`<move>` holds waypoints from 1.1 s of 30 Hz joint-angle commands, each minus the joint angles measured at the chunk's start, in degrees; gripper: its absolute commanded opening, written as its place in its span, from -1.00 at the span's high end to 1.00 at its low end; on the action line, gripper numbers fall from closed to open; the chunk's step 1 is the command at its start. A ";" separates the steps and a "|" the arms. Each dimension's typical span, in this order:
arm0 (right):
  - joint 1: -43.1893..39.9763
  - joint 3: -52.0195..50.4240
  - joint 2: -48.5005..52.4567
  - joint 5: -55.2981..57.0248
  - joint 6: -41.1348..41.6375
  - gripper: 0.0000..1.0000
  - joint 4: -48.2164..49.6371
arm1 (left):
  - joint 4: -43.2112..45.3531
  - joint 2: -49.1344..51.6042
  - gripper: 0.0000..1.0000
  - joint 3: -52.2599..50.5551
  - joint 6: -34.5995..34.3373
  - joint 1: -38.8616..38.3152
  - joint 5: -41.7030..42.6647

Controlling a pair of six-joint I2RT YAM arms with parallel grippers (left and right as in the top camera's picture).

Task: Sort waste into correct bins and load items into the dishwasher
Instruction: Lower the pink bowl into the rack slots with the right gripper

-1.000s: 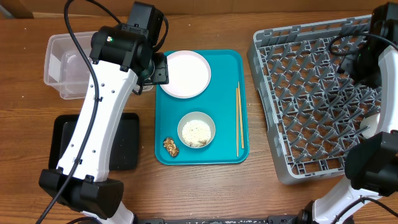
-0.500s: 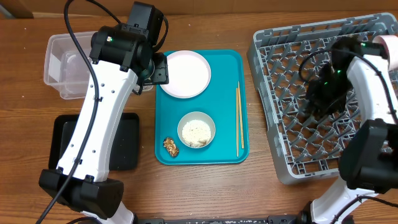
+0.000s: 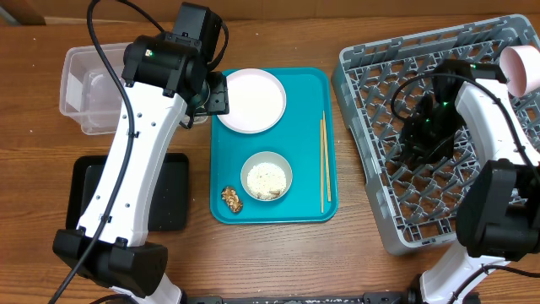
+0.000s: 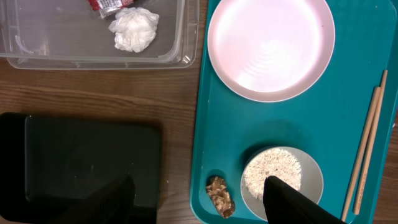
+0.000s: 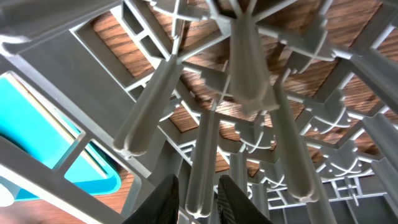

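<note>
**Surface and surroundings.** All items rest on a brown wood-grain counter (image 3: 354,262). Very little of the room shows beyond its top edge.

**Layout, overhead view.**
- A teal tray (image 3: 299,127) lies at frame centre.
- On the tray, a pale pink plate (image 3: 251,100) sits at the upper left.
- A white bowl (image 3: 245,179) holding loose rice (image 3: 267,179) sits below the plate.
- A brown food lump (image 3: 231,198) lies just beside the bowl, at its lower left.
- The chopsticks (image 3: 324,165) lie parallel along the tray's right side.
- The clear tub (image 3: 76,76) stands at the upper left of the frame.
- The black tray (image 3: 175,198) lies at the lower left, partly covered by the left arm (image 3: 135,169).
- The grey dish rack (image 3: 380,93) fills the right side.
- The right arm (image 3: 498,118) reaches down into the rack.
- A pale pink dish (image 3: 523,67) shows at the rack's right edge; its kind cannot be told.

**View differences.**
- From overhead, the left arm hides the tub's contents. The left wrist view shows them: a crumpled white tissue (image 4: 134,29) and the edge of a red wrapper (image 4: 106,5) inside the tub.
- That view also shows the left fingers (image 4: 291,202) spread well apart and released, holding nothing, above the black tray and the bowl.
- The right wrist view looks in among the rack's upright pegs, with wood and a corner of teal behind them.
- There the right fingers (image 5: 231,200) are clenched on either side of one peg, grasping the dish rack.
</note>
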 commanded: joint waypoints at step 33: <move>0.55 -0.28 -0.28 -4.70 -0.39 0.51 -1.99 | -0.13 -0.96 -0.36 0.68 -0.50 -0.11 0.20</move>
